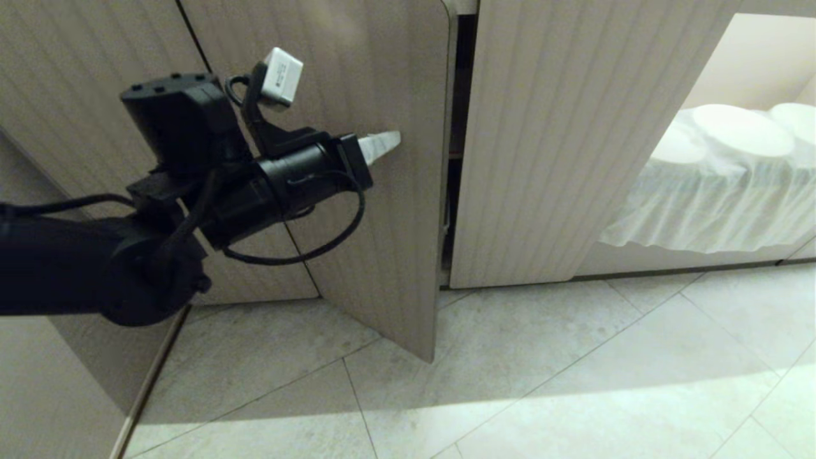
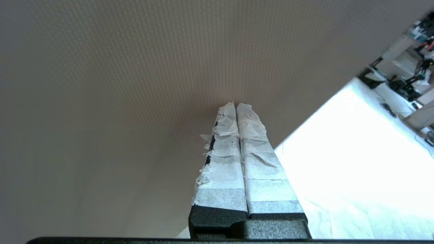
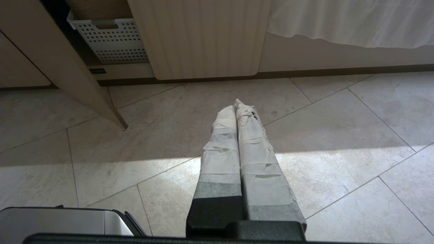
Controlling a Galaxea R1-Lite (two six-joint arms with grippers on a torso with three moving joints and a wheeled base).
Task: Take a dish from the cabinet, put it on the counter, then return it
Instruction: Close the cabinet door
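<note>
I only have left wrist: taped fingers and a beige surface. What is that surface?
Observer: Head view shows the left gripper, shut, at the outer face of a cabinet door standing ajar.
Operator: Anything visible inside?
Observer: Right wrist view shows a white perforated basket in the gap.
Operator: Right arm?
Observer: The right gripper is shut and empty, over the floor tiles.
</note>
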